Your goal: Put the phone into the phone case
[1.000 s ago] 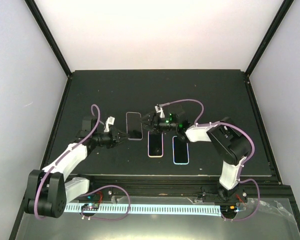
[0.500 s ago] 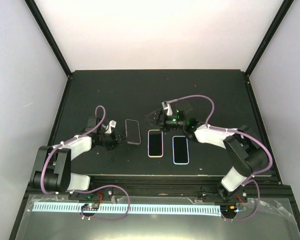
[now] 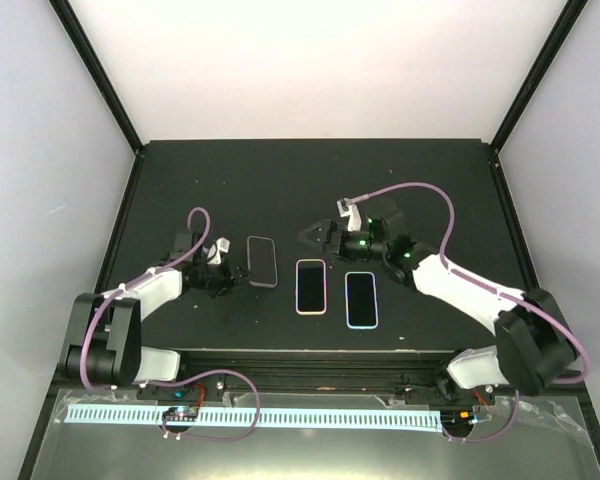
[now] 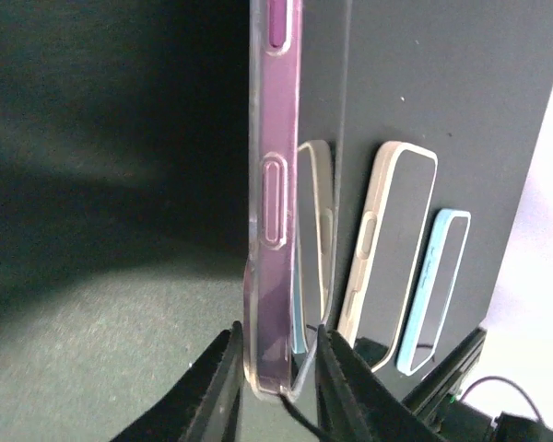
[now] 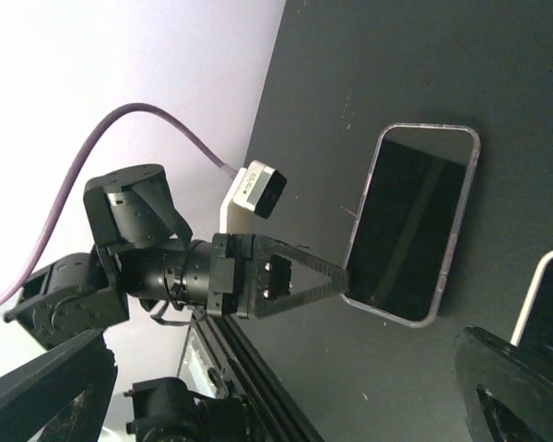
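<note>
The black table (image 3: 420,190) is carrying three phones in a row near its front edge. The right arm (image 3: 460,285) is reaching in from the right, and the left arm (image 3: 145,292) is lying low toward the leftmost phone.

That phone (image 3: 263,262), purple along its side, is tilted up at its left edge and seems to be sitting inside the clear case (image 4: 267,230) already. The other two phones (image 3: 311,286) (image 3: 361,298) are lying just beside it, untouched.

The right gripper (image 3: 310,237) is hanging beyond the row with its jaws spread wide and nothing between them. The left gripper (image 4: 275,354) is straddling the case's edge near one corner. Its fingers (image 4: 223,387) are standing close on either side, and I cannot tell whether they are pinching it.

The task looks to be finishing. The next move is calling for a check that every edge is snapped in, then easing the fingers off without dragging the case.
</note>
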Tool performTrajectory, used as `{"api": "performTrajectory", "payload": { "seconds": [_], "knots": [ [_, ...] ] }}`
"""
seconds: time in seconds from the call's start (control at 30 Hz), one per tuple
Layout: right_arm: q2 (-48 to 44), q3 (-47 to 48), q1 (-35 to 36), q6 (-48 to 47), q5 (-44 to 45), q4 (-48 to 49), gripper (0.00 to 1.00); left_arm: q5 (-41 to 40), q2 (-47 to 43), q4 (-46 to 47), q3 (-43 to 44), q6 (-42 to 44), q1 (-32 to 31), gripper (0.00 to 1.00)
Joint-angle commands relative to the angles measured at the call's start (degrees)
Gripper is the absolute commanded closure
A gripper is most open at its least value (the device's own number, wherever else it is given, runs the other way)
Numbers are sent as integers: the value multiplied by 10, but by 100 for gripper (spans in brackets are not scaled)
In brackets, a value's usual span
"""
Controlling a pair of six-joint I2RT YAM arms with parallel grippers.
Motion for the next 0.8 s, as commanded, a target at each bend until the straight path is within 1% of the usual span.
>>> {"api": "performTrajectory", "payload": {
  "seconds": [0.0, 0.13, 0.2, 0.3, 0.37, 0.4, 0.43, 0.47, 0.57, 0.63, 0.77],
  "knots": [
    [-74, 22, -2, -72, 65, -107, 0, -36, -42, -58, 35, 19, 5, 72],
    [-127, 35, -3, -100, 89, -175, 0, -59, -98, -98, 52, 25, 5, 61],
    [-146, 51, -4, -117, 96, -217, 0, -68, -123, -114, 62, 24, 6, 53],
    [-173, 72, -4, -136, 116, -273, 0, -88, -157, -168, 94, 42, 6, 43],
    [-193, 82, -5, -146, 129, -298, 0, -103, -182, -201, 119, 58, 6, 30],
    [-205, 85, -4, -150, 140, -308, 0, -106, -196, -214, 131, 67, 6, 21],
    [-218, 86, -5, -158, 153, -318, 0, -108, -214, -227, 144, 81, 6, 7],
    [-232, 85, -5, -164, 172, -330, 0, -109, -225, -238, 156, 92, 6, 2],
    [-279, 91, -4, -185, 250, -375, 0, -120, -256, -288, 214, 123, 6, 1],
    [-305, 96, -5, -198, 283, -398, 0, -121, -276, -311, 248, 143, 6, 1],
    [-345, 119, -5, -211, 306, -442, 0, -99, -328, -314, 279, 163, 6, 1]
  ]
}}
